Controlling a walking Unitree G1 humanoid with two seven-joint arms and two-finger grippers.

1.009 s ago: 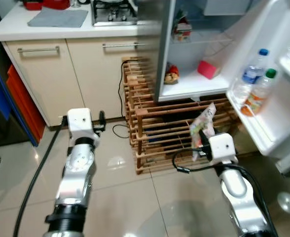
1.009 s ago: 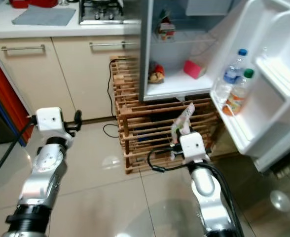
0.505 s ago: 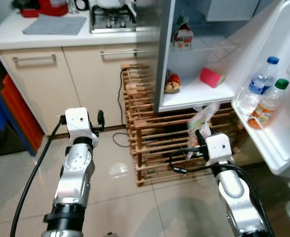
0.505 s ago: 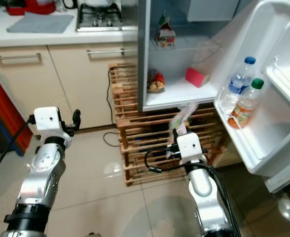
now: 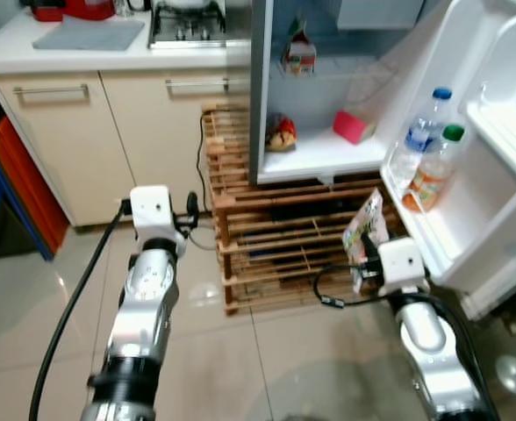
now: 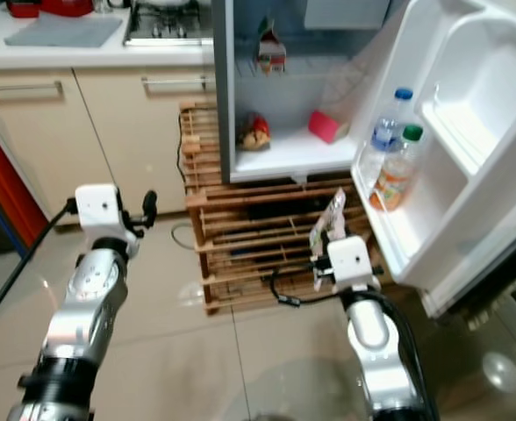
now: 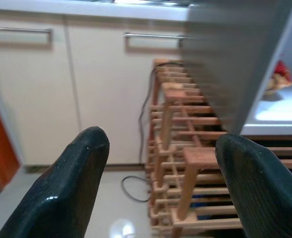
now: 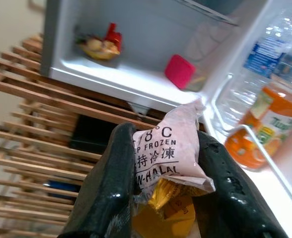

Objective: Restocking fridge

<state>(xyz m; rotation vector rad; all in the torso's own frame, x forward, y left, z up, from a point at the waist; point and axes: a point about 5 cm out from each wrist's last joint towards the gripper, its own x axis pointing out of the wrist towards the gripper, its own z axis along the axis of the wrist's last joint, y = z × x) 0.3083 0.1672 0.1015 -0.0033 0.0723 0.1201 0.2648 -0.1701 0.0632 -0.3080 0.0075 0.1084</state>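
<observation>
My right gripper held the frozen pack between its jaws, before the rack, below the fridge shelf's front edge. My left gripper hung with jaws wide.

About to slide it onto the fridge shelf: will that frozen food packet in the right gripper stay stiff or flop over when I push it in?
The frozen food packet, pinched in the right gripper, is a thin plastic pouch, so probably somewhat floppy. Its top edge looks crumpled above the fingers, suggesting it could buckle if pushed. The glossy film may also slip; grip low.
</observation>
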